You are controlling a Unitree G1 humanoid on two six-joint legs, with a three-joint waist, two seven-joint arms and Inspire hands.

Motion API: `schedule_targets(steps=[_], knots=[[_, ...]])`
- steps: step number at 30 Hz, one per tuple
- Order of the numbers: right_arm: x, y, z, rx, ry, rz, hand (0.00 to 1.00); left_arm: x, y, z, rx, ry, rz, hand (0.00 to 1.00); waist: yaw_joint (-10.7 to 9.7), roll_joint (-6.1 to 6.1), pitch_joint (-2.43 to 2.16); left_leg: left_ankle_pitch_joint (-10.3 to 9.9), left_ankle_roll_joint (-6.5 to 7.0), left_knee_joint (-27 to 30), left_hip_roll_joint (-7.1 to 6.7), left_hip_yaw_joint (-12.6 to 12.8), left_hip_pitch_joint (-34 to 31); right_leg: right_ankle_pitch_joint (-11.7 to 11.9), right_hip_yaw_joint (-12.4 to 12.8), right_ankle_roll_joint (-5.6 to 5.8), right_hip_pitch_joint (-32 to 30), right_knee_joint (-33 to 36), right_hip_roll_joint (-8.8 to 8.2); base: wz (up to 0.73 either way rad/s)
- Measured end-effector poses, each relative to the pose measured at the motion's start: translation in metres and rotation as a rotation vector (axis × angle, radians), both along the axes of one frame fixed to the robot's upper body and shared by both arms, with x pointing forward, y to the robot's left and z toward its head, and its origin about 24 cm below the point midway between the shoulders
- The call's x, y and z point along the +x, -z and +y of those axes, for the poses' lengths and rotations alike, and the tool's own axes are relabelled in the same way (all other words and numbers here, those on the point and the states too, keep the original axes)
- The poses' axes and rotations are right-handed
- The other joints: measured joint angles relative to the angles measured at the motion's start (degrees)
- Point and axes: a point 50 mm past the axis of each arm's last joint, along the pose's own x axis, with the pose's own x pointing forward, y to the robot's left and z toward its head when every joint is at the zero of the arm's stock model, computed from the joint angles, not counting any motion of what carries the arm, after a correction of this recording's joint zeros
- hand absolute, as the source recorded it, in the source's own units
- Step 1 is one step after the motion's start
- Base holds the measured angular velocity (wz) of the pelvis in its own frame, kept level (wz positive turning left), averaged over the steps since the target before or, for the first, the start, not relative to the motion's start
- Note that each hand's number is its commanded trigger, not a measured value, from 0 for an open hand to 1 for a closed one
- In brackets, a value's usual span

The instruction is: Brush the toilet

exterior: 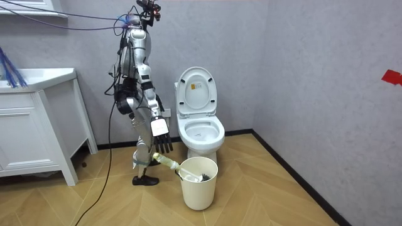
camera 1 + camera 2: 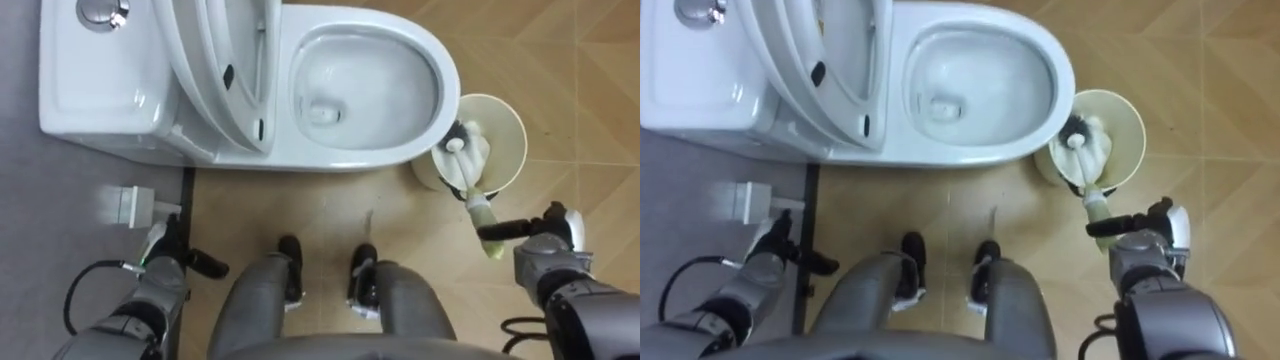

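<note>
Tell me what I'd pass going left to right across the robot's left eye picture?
Toilet tank → lifted seat and lid → toilet bowl → white bin with the toilet brush head in it → right hand open beside the brush's handle.

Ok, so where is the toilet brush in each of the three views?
Left eye view: toilet brush at right, slanting from the right hand up into the bucket.
Right eye view: brush at right, head in the bucket.
Room view: brush low at centre, between the hand and the bucket.
Shared landmark: the bucket beside the toilet bowl.
</note>
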Motion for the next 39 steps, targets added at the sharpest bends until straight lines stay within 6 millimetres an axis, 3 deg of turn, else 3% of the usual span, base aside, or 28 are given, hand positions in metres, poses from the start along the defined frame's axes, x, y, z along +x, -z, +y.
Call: schedule_targets(steps=[5,9,15,29,39], knots=[[0.007,-0.007,-0.006,0.013,0.045,-0.005,0.00,0.014,-0.006,-0.004,0.016,0.042,-0.041,0.00,1.0,0.07,0.05,0.0,0.17,5.0,-0.45,-0.4,-7.8,-1.5,0.2,-0.38,-8.2,6.1,-1.05,0.10],[0.019,-0.016,-0.010,-0.006,0.037,-0.028,0.00,0.025,-0.012,-0.007,0.023,0.053,-0.069,0.00,1.4,0.56,0.58,-0.1,0.11,8.9,-0.77,-0.9,-13.0,-2.8,0.1,-0.81,-13.4,10.6,-1.80,0.10],[0.025,-0.027,-0.023,-0.044,0.034,-0.041,0.00,0.040,-0.020,-0.009,0.020,0.043,-0.121,0.00,2.8,0.70,0.96,-0.2,-0.05,12.8,-1.45,-1.3,-19.6,-4.2,0.1,-1.42,-20.3,16.2,-3.03,0.11],[0.050,-0.044,-0.021,-0.050,0.004,-0.117,0.00,0.070,-0.039,-0.018,0.008,0.055,-0.251,0.00,2.8,0.81,0.98,-1.0,-0.87,18.5,-1.24,-2.7,-27.7,-5.3,-0.6,-2.47,-27.3,21.2,-2.93,0.03],[0.056,-0.048,-0.020,-0.055,-0.026,-0.133,0.00,0.073,-0.041,-0.022,0.006,0.079,-0.266,0.00,3.0,0.80,0.98,-1.1,-0.87,18.9,-1.25,-2.8,-28.5,-5.6,-0.4,-2.48,-28.3,21.7,-2.98,0.00]])
